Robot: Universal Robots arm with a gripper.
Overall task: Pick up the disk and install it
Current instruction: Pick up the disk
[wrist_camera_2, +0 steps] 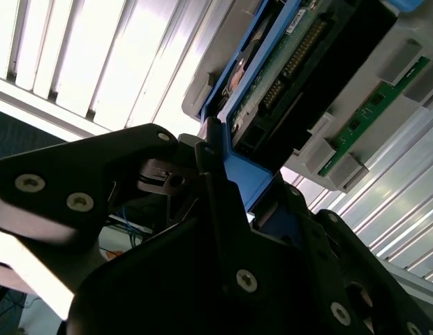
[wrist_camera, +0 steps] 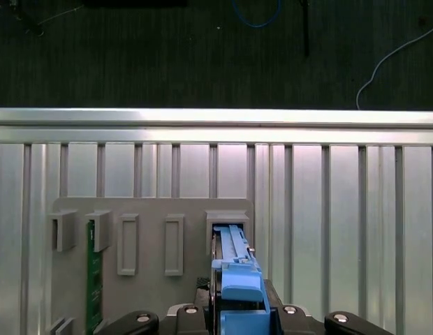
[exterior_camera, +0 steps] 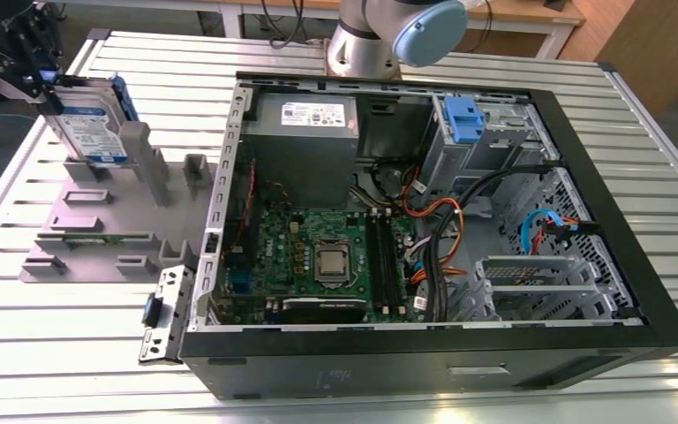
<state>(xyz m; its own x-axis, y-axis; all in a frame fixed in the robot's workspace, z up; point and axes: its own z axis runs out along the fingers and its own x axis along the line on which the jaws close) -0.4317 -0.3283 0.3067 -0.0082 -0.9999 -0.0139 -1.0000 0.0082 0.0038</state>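
The disk (exterior_camera: 89, 124), a silver-grey drive with a white-and-blue label in a bright blue frame, stands on edge at the far end of a grey slotted holder (exterior_camera: 103, 230), at the exterior view's left. My gripper (exterior_camera: 47, 84) is at its top edge, shut on the blue frame. In the second wrist view the dark gripper (wrist_camera_2: 230, 174) clamps the frame, and the disk's green circuit side (wrist_camera_2: 286, 77) runs away from it. In the first wrist view the blue frame (wrist_camera: 234, 265) rises between the gripper's (wrist_camera: 237, 314) halves, with its far end in a holder slot.
An open black computer case (exterior_camera: 621, 291) lies on the slatted metal table, with a motherboard (exterior_camera: 327, 256), a grey power-supply box (exterior_camera: 304, 115), cables and a drive bay with a blue latch (exterior_camera: 463, 119). A green card (exterior_camera: 92, 237) sits in the holder. The arm's base (exterior_camera: 369, 44) stands behind the case.
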